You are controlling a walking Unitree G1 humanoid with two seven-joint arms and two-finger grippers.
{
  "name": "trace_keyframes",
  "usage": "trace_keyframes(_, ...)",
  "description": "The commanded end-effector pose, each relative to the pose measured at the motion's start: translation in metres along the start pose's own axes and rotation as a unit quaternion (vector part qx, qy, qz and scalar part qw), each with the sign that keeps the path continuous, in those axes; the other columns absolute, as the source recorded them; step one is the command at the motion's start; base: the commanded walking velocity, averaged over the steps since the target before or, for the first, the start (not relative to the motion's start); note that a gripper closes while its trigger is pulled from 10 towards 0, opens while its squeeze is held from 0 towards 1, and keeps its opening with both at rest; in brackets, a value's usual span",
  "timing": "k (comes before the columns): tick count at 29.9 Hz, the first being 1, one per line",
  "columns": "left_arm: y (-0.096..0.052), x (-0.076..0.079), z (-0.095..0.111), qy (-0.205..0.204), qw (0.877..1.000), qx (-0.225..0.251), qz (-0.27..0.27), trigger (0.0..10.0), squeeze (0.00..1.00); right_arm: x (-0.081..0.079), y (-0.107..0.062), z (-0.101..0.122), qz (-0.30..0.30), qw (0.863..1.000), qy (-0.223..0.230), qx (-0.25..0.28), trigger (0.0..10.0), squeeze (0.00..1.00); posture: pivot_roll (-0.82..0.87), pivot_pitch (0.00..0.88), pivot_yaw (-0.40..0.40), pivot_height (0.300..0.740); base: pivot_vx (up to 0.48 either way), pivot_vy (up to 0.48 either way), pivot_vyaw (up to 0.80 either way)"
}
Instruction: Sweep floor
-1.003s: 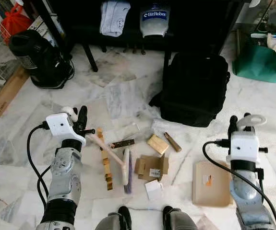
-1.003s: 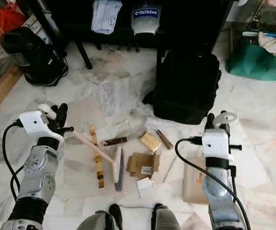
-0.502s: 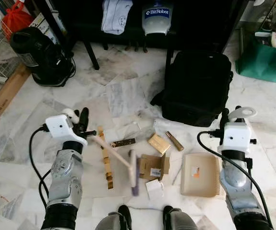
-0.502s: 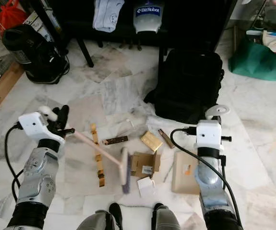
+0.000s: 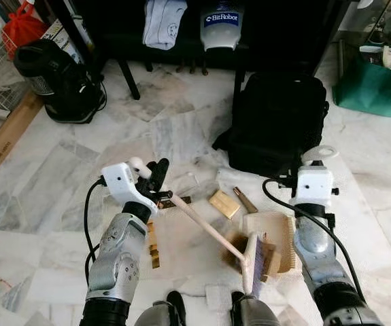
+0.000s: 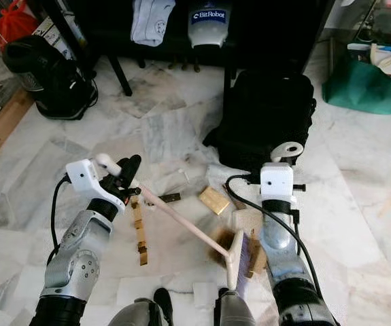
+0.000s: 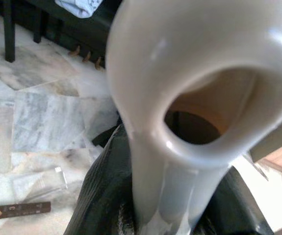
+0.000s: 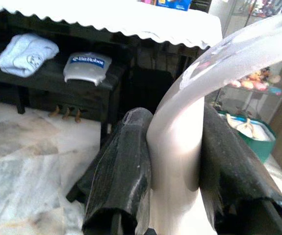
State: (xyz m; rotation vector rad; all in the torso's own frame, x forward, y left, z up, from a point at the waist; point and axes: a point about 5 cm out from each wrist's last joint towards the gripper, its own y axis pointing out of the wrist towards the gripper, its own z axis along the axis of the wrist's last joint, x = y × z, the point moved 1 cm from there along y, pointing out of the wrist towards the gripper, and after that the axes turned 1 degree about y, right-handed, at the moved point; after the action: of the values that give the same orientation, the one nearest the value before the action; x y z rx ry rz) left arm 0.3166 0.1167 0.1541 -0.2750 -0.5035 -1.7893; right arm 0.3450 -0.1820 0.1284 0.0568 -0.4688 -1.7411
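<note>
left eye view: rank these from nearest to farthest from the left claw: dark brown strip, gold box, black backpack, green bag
From the left claw:
1. dark brown strip, on the floor just beside it.
2. gold box, a bit further toward the robot's right.
3. black backpack, ahead and to the right.
4. green bag, far right corner.

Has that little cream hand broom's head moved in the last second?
Yes. The cream hand broom, held by the left gripper, has swept to the robot's right, from beside the wooden strip to the beige dustpan held by the right gripper.
</note>
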Motion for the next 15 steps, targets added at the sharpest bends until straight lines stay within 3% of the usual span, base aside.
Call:
trace_keyframes(1, -0.002, 0.006, 0.004, -0.022, 1.000, -0.001, -0.005, 10.0, 0.00, -0.017, -0.006, -0.008, 0.012, 0.999, 0.037, -0.030, 10.0, 0.00, 0.03, 0.268, 0.113, 0.740, 0.000, 0.000, 0.00)
trace_keyframes(3, -0.001, 0.008, 0.004, -0.022, 1.000, -0.004, -0.007, 10.0, 0.00, -0.018, -0.004, -0.007, 0.013, 0.999, 0.042, -0.029, 10.0, 0.00, 0.03, 0.263, 0.114, 0.740, 0.000, 0.000, 0.00)
trace_keyframes(4, 0.002, 0.017, 0.007, -0.046, 0.999, 0.002, -0.014, 10.0, 0.00, -0.028, 0.004, 0.001, 0.030, 0.997, 0.071, -0.020, 10.0, 0.00, 0.04, 0.248, 0.114, 0.740, 0.000, 0.000, 0.00)
trace_keyframes(7, 0.006, 0.028, 0.013, -0.074, 0.997, 0.014, -0.023, 10.0, 0.00, -0.041, 0.010, 0.011, 0.060, 0.995, 0.078, -0.005, 10.0, 0.00, 0.04, 0.238, 0.114, 0.740, 0.000, 0.000, 0.00)
trace_keyframes(11, 0.011, 0.035, 0.026, -0.090, 0.995, 0.035, -0.037, 10.0, 0.00, -0.041, 0.013, 0.012, 0.060, 0.995, 0.075, -0.005, 10.0, 0.00, 0.04, 0.209, 0.111, 0.740, 0.000, 0.000, 0.00)
trace_keyframes(15, 0.012, 0.032, 0.044, -0.114, 0.991, 0.057, -0.035, 10.0, 0.00, -0.040, 0.011, 0.007, 0.065, 0.995, 0.070, -0.012, 10.0, 0.00, 0.05, 0.196, 0.110, 0.740, 0.000, 0.000, 0.00)
